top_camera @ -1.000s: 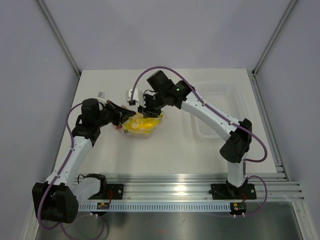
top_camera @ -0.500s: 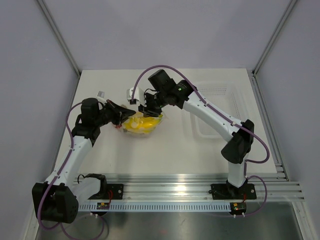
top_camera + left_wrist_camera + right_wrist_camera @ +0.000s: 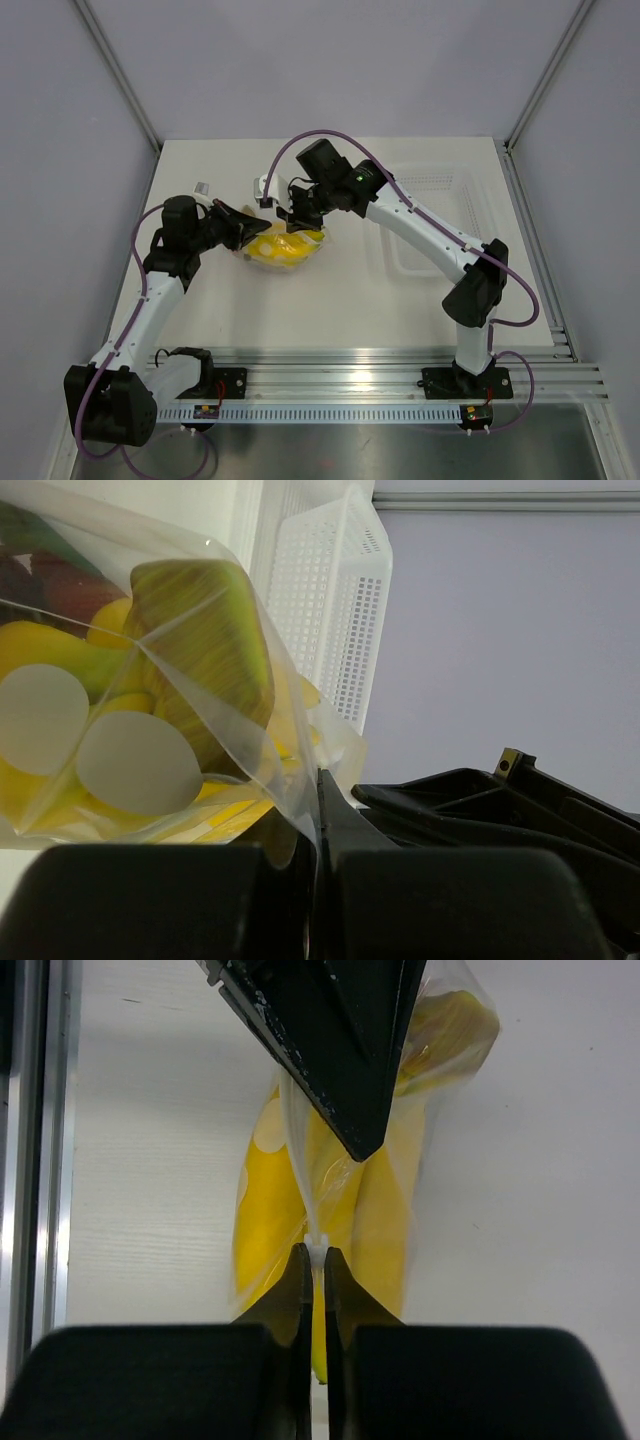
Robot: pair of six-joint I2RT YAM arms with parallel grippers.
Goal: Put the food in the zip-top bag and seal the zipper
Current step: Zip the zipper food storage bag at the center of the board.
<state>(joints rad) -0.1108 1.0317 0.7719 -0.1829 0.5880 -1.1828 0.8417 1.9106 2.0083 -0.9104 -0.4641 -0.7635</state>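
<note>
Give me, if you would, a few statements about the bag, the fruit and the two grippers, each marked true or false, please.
1. The yellow bananas are inside the zip-top bag. True.
2. The right gripper hangs open above the bag. False: its fingers are shut on a thin edge of the bag.
3. The left gripper is shut on the bag's plastic. True.
4. The bag lies inside the white perforated tray. False: the bag is outside the tray, to its left in the top view, held between the two grippers.
</note>
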